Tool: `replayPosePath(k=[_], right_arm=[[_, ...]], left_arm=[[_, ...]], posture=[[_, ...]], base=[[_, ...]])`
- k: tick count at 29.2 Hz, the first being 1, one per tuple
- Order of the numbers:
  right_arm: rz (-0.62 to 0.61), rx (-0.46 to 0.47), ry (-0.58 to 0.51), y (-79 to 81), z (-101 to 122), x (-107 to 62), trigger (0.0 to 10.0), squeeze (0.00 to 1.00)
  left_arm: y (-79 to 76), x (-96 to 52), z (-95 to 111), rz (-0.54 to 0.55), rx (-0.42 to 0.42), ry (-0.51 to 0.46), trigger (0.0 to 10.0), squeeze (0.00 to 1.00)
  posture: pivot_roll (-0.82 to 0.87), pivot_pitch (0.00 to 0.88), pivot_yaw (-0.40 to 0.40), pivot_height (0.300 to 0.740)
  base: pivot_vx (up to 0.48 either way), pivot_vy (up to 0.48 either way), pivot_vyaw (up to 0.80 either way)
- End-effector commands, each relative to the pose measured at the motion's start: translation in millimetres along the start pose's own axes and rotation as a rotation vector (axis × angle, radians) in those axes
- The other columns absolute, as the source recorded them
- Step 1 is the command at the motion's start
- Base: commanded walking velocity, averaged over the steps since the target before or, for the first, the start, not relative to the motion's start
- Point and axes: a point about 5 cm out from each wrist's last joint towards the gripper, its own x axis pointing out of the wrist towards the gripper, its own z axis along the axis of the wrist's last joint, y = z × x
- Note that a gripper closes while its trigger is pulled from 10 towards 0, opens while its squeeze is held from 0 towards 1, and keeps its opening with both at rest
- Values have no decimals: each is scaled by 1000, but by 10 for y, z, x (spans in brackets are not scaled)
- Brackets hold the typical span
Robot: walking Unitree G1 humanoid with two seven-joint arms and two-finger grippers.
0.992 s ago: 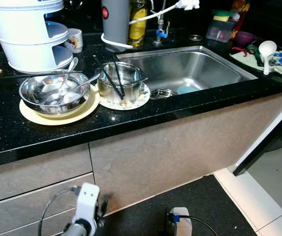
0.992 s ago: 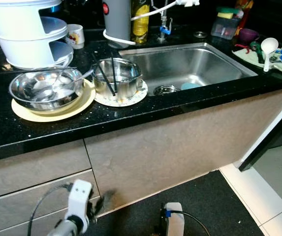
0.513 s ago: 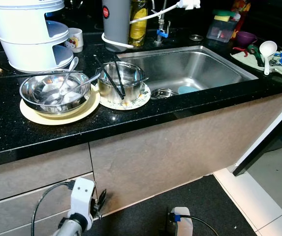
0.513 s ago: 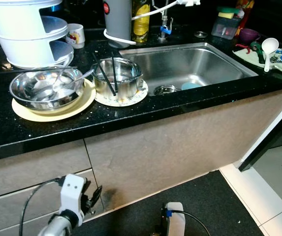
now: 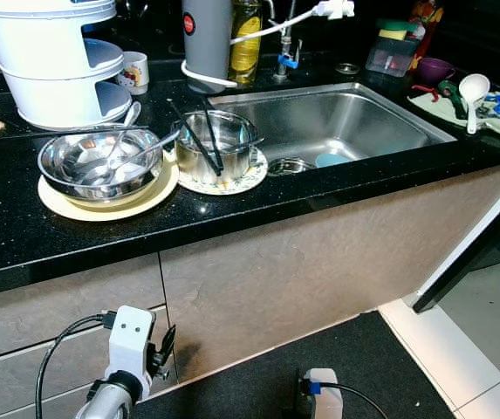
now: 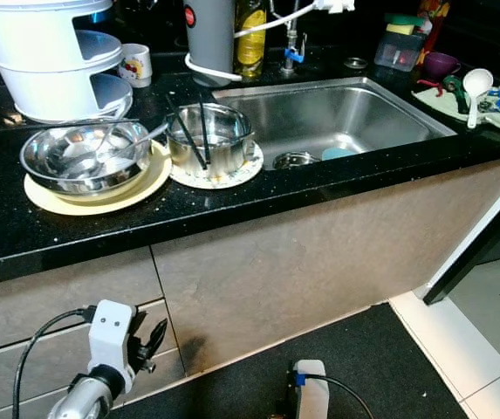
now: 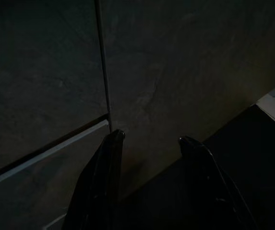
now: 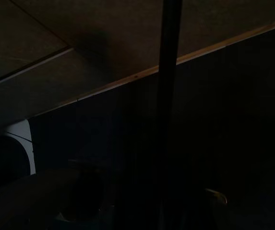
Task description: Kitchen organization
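On the black counter [image 5: 5, 236], far left, a steel bowl [image 5: 101, 163] with spoons sits on a yellow plate [image 5: 106, 199]; just right, a steel pot [image 5: 217, 144] holding black chopsticks rests on a patterned plate, beside the sink [image 5: 337, 118]. Judged light, rigid, slippery; grip the rims. Left gripper [image 7: 149, 141] hangs low before the cabinet, fingers spread, empty; right gripper's state cannot be told.

Your head views were bright, sharp; glare on steel bowl [image 5: 99, 164] and sink [image 5: 407, 122]. Wrist views very dark, perhaps shaded.
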Motion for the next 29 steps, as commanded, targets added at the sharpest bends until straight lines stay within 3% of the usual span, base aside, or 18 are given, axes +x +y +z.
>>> replayPosePath(k=[1,29], right_arm=[[-25,-13,30,-75,-89,-56,10000,0],[-20,-9,22,-68,-61,-44,10000,0]], left_arm=[[-2,-45,-43,-1,-3,25,10000,0],[-23,-84,-3,14,4,42,10000,0]], posture=[[-23,175,-69,740],[-24,189,-71,740]], base=[[0,0,0],[0,0,0]])
